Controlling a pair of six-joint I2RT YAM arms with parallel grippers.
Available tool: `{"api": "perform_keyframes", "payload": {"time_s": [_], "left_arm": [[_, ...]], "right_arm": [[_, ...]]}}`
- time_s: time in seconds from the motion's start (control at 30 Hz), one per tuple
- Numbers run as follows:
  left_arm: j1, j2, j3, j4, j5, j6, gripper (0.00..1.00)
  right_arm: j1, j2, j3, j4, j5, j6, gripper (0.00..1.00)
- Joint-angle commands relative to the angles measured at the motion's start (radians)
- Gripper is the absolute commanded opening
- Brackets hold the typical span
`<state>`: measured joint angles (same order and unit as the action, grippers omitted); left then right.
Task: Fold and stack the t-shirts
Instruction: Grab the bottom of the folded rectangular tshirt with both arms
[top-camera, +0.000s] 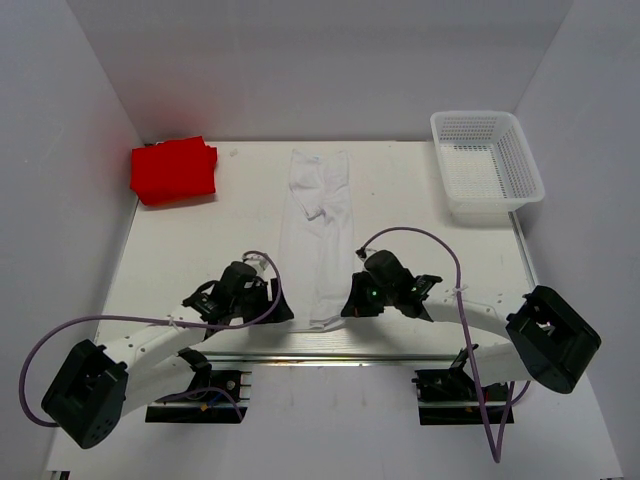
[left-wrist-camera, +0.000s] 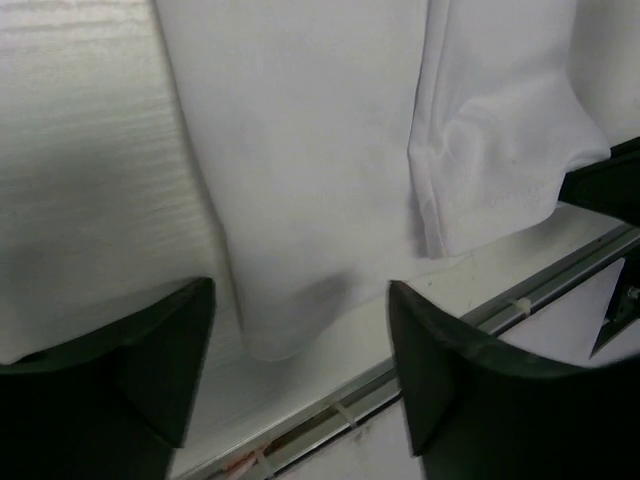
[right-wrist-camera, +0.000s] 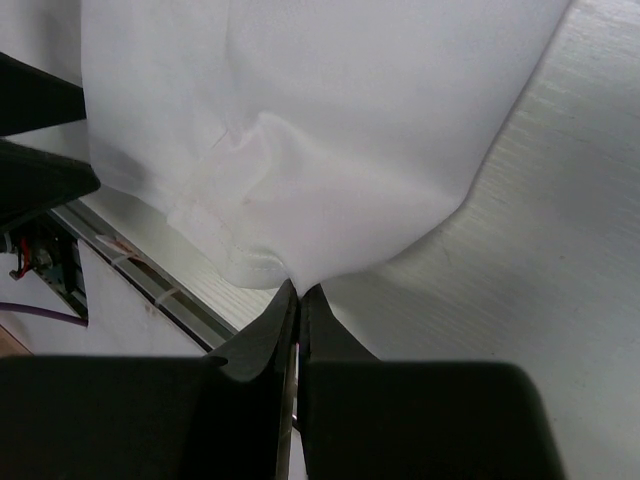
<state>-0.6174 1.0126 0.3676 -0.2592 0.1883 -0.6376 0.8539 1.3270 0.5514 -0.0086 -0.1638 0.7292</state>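
The white t-shirt (top-camera: 320, 235) lies as a long narrow strip down the middle of the table, its hem at the near edge. My right gripper (top-camera: 348, 306) is shut on the hem's right corner; the right wrist view shows the cloth (right-wrist-camera: 300, 120) pinched at the tips of the gripper (right-wrist-camera: 300, 287) and bunching slightly. My left gripper (top-camera: 278, 306) stands open at the hem's left corner. In the left wrist view its fingers (left-wrist-camera: 170, 360) straddle the corner of the shirt (left-wrist-camera: 290, 200) without holding it. The red t-shirt (top-camera: 173, 170) sits folded at the far left corner.
A white mesh basket (top-camera: 487, 165) stands at the far right corner. A metal rail (top-camera: 330, 355) runs along the table's near edge, just below the shirt's hem, and shows in the left wrist view as the rail (left-wrist-camera: 520, 300). White walls enclose the table.
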Motion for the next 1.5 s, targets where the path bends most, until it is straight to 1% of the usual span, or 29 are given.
{"api": "perform_keyframes", "payload": {"time_s": [0.0,0.07,0.17,0.2,0.23,0.33,0.37,0.47,0.53,0.6,0.7,0.73,0.77,0.8,0.83,0.87,0.93,1.0,1.1,1.17,1.23,1.3,1.37,1.4,1.43,1.47], "left_arm": [[-0.002,-0.003,-0.071,0.044,0.059,-0.016,0.75],[-0.002,-0.003,-0.085,0.058,0.083,-0.025,0.68],[-0.012,-0.003,-0.085,0.057,0.074,-0.025,0.48],[-0.012,-0.003,-0.085,0.039,0.074,-0.025,0.39],[-0.012,-0.003,-0.085,0.038,0.074,-0.025,0.37],[-0.012,-0.025,-0.085,-0.012,0.062,-0.025,0.36],[-0.021,-0.035,-0.076,-0.024,0.062,-0.013,0.38],[-0.021,-0.045,-0.067,-0.078,0.062,0.001,0.54],[-0.021,-0.045,-0.056,-0.101,0.051,0.013,0.58],[-0.021,-0.025,-0.056,-0.101,0.083,0.024,0.58],[-0.030,-0.014,-0.070,-0.080,0.108,0.024,0.46],[-0.030,-0.014,-0.070,-0.080,0.108,0.024,0.34],[-0.030,-0.003,-0.070,-0.080,0.108,0.024,0.28],[-0.039,-0.003,-0.070,-0.080,0.120,0.033,0.20],[-0.039,-0.003,-0.070,-0.089,0.129,0.033,0.02],[-0.039,-0.012,-0.070,-0.089,0.149,0.033,0.00],[-0.039,-0.032,-0.059,-0.089,0.160,0.044,0.00],[-0.039,-0.066,-0.009,-0.089,0.160,0.053,0.00],[-0.039,-0.086,0.051,-0.037,0.169,0.053,0.00],[-0.039,-0.086,0.102,-0.037,0.133,0.044,0.00],[-0.028,-0.039,0.149,-0.022,0.106,0.030,0.00],[-0.015,-0.003,0.180,0.023,0.115,0.021,0.00],[-0.015,0.066,0.218,0.023,0.041,0.012,0.00],[-0.005,0.092,0.269,0.011,0.014,0.012,0.00],[-0.005,0.116,0.296,-0.001,-0.053,0.012,0.00],[-0.005,0.154,0.326,-0.011,-0.091,0.021,0.00]], "right_arm": [[0.002,-0.006,-0.002,0.025,-0.019,-0.010,0.00],[0.001,0.000,-0.007,0.027,-0.025,-0.004,0.00],[0.001,0.000,-0.013,0.027,-0.023,0.001,0.00],[0.004,0.000,-0.011,0.027,-0.022,-0.001,0.00],[0.004,-0.003,-0.016,0.027,-0.019,0.001,0.00],[0.002,-0.017,-0.028,0.036,-0.016,0.009,0.00],[0.004,-0.017,-0.027,0.036,-0.014,0.010,0.00],[0.000,-0.017,-0.028,0.038,-0.016,0.006,0.00],[0.002,-0.015,-0.031,0.038,-0.020,0.003,0.00],[0.004,-0.020,-0.034,0.041,-0.022,0.004,0.00],[0.002,-0.025,-0.044,0.047,-0.013,0.012,0.00],[0.001,-0.028,-0.045,0.047,-0.013,0.012,0.00],[0.000,-0.028,-0.047,0.047,-0.013,0.012,0.00],[0.000,-0.026,-0.047,0.045,-0.011,0.013,0.00],[0.000,-0.028,-0.048,0.047,-0.011,0.015,0.00],[0.000,-0.032,-0.047,0.044,-0.011,0.013,0.00],[0.002,-0.038,-0.041,0.045,-0.008,0.003,0.00],[0.001,-0.055,-0.036,0.050,0.003,-0.023,0.00],[-0.003,-0.080,-0.013,0.044,0.029,-0.042,0.00],[-0.009,-0.080,0.022,0.021,0.041,-0.054,0.00],[-0.012,-0.072,0.079,-0.029,0.096,-0.063,0.00],[-0.027,-0.061,0.105,-0.071,0.128,-0.082,0.00],[-0.049,-0.031,0.165,-0.105,0.155,-0.105,0.00],[-0.055,-0.022,0.180,-0.116,0.202,-0.111,0.00],[-0.061,-0.003,0.215,-0.126,0.211,-0.119,0.00],[-0.081,0.017,0.252,-0.155,0.221,-0.135,0.00]]}}
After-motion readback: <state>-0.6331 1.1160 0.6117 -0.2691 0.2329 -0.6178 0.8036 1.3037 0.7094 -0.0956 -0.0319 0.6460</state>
